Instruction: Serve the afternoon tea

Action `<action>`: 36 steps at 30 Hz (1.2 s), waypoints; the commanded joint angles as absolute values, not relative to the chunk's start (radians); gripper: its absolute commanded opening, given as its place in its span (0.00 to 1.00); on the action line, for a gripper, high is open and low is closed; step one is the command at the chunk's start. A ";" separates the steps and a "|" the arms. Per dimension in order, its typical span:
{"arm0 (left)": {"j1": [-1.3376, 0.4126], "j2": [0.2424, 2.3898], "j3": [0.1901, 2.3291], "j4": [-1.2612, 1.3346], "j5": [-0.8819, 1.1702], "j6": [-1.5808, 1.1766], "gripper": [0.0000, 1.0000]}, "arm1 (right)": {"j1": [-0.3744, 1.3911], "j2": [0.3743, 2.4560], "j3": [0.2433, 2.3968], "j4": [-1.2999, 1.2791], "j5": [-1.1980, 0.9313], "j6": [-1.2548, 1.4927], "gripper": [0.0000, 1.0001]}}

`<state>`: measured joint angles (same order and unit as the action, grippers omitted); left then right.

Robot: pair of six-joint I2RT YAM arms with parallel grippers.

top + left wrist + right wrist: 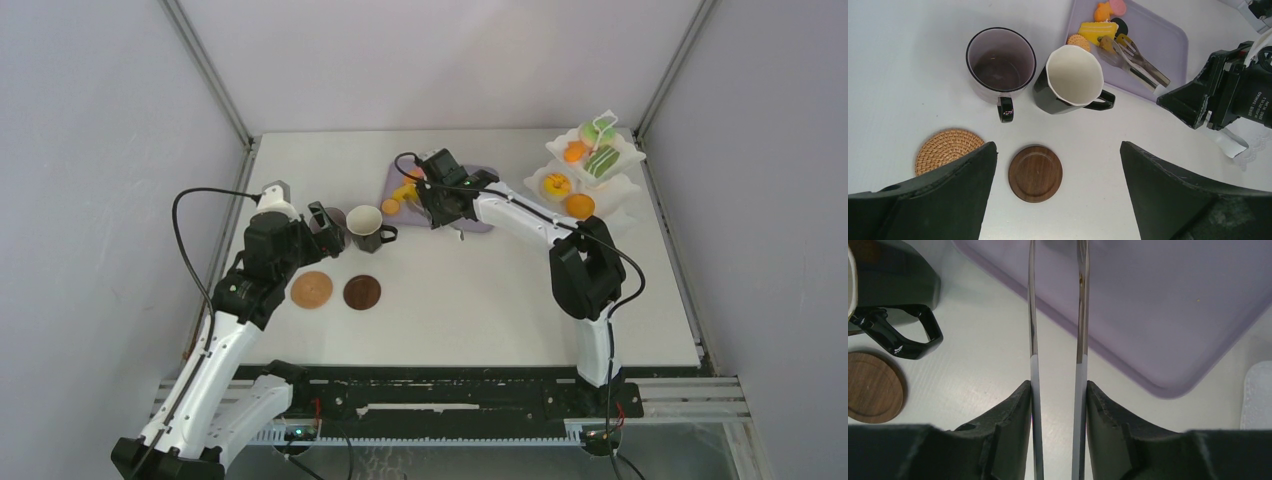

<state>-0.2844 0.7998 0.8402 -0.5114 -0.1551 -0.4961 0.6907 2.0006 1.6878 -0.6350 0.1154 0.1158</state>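
Note:
The mauve mug and the dark mug with white inside stand upright side by side on the table; the dark mug also shows from above. A woven coaster and a wooden coaster lie bare in front of them. My left gripper is open and empty above the coasters. My right gripper is shut on the long tongs; the tong tips reach among the small sweets on the lilac tray. The three-tier stand holds several sweets.
The right arm stretches across the table's right half from its base to the tray. The stand sits in the far right corner by the enclosure frame. The white tabletop runs from the coasters to the near edge.

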 commanded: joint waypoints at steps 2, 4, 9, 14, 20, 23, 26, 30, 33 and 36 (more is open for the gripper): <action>-0.275 0.790 0.885 -0.480 -0.156 -0.488 0.97 | 0.703 1.988 1.722 -0.543 0.161 0.103 0.42; -0.273 0.789 0.887 -0.480 -0.155 -0.489 0.97 | 0.711 1.965 1.691 -0.502 0.172 0.098 0.35; -0.274 0.786 0.888 -0.479 -0.155 -0.486 0.97 | 0.716 1.903 1.645 -0.475 0.181 0.105 0.12; -0.274 0.788 0.884 -0.479 -0.149 -0.486 0.97 | 0.716 1.830 1.596 -0.487 0.178 0.121 0.00; -0.274 0.783 0.886 -0.477 -0.144 -0.481 0.97 | 0.716 1.700 1.502 -0.529 0.181 0.163 0.00; -0.274 0.785 0.889 -0.475 -0.136 -0.479 0.97 | 0.719 1.601 1.421 -0.540 0.174 0.191 0.00; -0.273 0.788 0.891 -0.470 -0.125 -0.477 0.97 | 0.722 1.492 1.338 -0.574 0.168 0.223 0.00; -0.275 0.791 0.891 -0.466 -0.112 -0.478 0.97 | 0.732 1.347 1.243 -0.658 0.188 0.280 0.00; -0.273 0.788 0.883 -0.457 -0.103 -0.485 0.97 | 0.734 1.227 1.143 -0.708 0.206 0.338 0.00; -0.274 0.790 0.877 -0.446 -0.089 -0.492 0.97 | 0.733 1.109 1.056 -0.760 0.226 0.405 0.00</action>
